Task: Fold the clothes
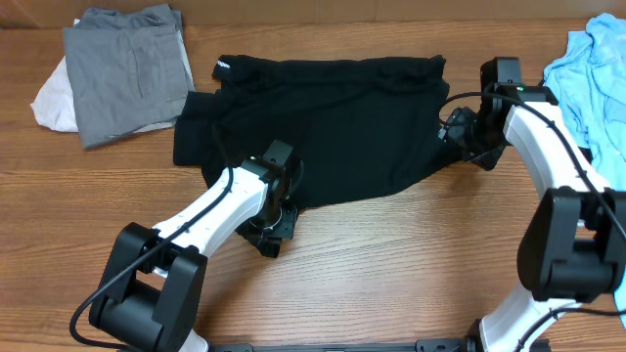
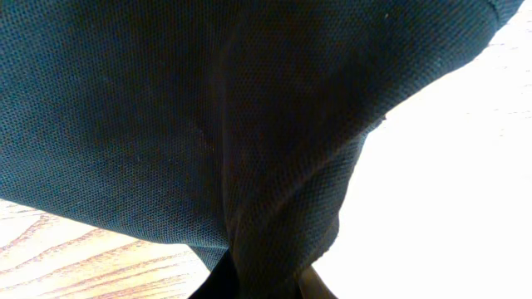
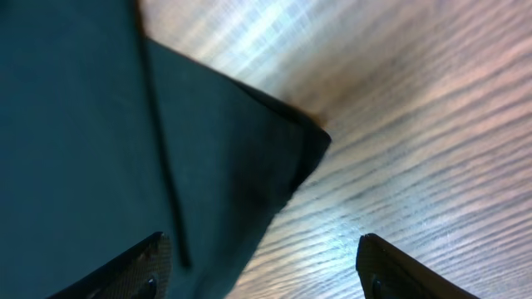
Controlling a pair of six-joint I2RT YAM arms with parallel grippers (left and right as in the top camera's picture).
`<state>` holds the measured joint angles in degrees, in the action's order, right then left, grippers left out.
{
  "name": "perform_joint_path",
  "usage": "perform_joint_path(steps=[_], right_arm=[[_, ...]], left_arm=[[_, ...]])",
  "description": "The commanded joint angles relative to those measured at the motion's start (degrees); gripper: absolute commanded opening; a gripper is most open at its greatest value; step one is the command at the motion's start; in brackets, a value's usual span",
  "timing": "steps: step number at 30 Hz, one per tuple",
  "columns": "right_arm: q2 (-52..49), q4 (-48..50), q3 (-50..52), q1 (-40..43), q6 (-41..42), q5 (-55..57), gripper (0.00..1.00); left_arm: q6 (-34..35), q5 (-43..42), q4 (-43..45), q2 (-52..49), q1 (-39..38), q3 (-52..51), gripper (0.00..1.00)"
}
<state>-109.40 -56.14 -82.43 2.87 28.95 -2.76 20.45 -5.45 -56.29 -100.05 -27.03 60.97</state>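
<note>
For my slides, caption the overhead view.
Left arm and right arm at a black shirt's edges; grey garment and light blue garment lie aside.

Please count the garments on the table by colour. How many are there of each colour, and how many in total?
black shirt: 1
grey garment: 1
white garment, partly under the grey one: 1
light blue garment, at the edge of the overhead view: 1
Total: 4

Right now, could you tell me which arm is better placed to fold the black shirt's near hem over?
Left. The left gripper appears to pinch the bunched near hem of the black shirt; the right gripper is open, with only a corner lying before it.
</note>
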Motion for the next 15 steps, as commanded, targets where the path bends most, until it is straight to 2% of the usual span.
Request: perform_joint_path(steps=[1,15], right_arm=[[-3.89,0.35,0.74,-0.02,1.05,-0.63,0.75],[-7.65,2.21,0.74,-0.02,1.29,-0.98,0.73]], left_arm=[[-0.50,0.31,0.00,-0.35,-0.37,-0.39,0.14],[-0.52,0.33,-0.33,-0.35,-0.37,-0.39,0.15]])
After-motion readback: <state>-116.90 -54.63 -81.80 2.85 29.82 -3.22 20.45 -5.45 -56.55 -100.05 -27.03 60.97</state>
